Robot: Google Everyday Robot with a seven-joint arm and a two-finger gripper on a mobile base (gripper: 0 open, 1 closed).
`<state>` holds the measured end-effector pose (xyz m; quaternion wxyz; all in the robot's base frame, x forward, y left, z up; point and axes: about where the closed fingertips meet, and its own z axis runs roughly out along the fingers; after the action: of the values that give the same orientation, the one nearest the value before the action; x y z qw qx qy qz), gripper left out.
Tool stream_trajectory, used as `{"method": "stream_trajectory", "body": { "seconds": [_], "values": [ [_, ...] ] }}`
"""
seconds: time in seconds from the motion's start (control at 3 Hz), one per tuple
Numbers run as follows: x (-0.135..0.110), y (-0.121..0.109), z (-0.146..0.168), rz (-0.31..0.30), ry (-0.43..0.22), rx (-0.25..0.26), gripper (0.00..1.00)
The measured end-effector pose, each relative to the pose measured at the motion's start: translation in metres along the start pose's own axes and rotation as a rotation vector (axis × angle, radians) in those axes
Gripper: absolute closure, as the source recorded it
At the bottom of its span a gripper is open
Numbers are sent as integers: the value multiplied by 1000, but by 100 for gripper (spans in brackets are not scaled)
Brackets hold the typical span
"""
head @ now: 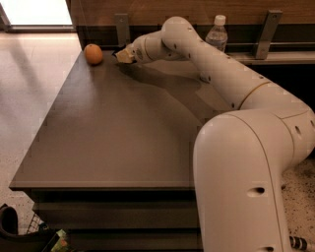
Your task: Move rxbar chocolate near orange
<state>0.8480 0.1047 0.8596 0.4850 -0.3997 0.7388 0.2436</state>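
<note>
The table point(113, 142) is a dark grey-brown slab that fills the middle of the frame, with pale tiled floor point(29, 88) along its left side and a wooden wall panel point(162, 9) across the top. Two metal brackets stand at the back edge, one point(122, 27) in the upper middle and one point(268, 30) in the upper right.

My arm point(236, 83) sweeps from the big white body in the lower right up to the far left corner of the table. The gripper point(123, 55) sits low over the surface there, just right of the orange point(93, 54), near it but apart. A thin dark edge at the gripper's tip looks like the rxbar chocolate point(118, 49); most of it is hidden. The gripper is slightly open and opening; I cannot tell whether it actually grips the bar.

The orange rests on the table in the upper left of the frame, close to the corner.

A clear water bottle point(216, 33) with a white cap stands upright behind the arm, top centre-right.
</note>
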Motion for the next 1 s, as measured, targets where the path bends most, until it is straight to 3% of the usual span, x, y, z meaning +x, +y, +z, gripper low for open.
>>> {"method": "stream_trajectory", "body": {
  "seconds": [0.33,1.0],
  "values": [
    [1,3,4,1,2,-6,46],
    [3,6,9,2,5,-14,1]
  ]
}}
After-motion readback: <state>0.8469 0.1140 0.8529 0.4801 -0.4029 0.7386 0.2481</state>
